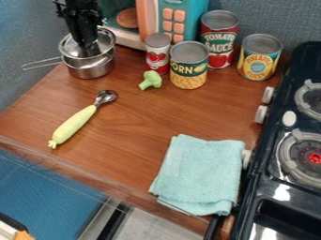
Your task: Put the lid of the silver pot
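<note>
At the surface's far left, the tool meets the lid over the pot; whether clamped, I cannot tell.

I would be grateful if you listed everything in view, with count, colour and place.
Pot: one, silver, upper left of the counter
Lid: one, silver rim, at the top of the pot
Cans: four, mostly red, yellow or green labels, top centre to right
Toy microwave: one, teal and orange-pink, behind the cans
Broccoli piece: one, green, in front of the cans
Spoon: one, metal with pale yellow-green handle, left centre
Cloth: one, light teal, lower right
Stove: one, black, right edge
Burners: two, grey, on the stove
Counter: one, brown wood, centre
Gripper: one, black, over the lid
</note>
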Tool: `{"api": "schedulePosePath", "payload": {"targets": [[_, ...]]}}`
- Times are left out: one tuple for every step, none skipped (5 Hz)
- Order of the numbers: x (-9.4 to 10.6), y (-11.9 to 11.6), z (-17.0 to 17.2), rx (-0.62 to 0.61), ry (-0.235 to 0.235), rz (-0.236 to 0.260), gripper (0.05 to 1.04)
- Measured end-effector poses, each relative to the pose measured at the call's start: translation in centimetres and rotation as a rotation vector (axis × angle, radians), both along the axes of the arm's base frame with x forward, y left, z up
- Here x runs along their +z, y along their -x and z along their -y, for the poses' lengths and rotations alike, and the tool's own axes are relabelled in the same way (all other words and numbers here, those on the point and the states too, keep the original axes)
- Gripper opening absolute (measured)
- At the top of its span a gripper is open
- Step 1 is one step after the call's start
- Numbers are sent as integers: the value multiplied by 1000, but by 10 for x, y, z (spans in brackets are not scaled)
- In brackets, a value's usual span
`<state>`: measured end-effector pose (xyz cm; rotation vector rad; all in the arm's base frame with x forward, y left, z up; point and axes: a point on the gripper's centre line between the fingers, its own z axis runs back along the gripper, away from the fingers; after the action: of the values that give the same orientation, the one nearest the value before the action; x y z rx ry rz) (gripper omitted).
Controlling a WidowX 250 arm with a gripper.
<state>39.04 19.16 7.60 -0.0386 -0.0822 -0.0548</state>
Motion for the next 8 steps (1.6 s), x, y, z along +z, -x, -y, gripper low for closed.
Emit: {"api": "schedulePosePath", "payload": {"targets": [[-4, -3, -4, 7, -4, -8, 276], [-14, -7, -9, 13, -12, -20, 276], [-11, -10, -12, 16, -24, -19, 276], [-19, -10, -13, 19, -19, -32, 276], [-20, -10, -13, 18, -22, -36, 276], [-20, -10, -14, 18, -23, -33, 276], [-23, -9, -12, 19, -17, -36, 276], [-27, -7, -10, 15, -12, -46, 276]]}}
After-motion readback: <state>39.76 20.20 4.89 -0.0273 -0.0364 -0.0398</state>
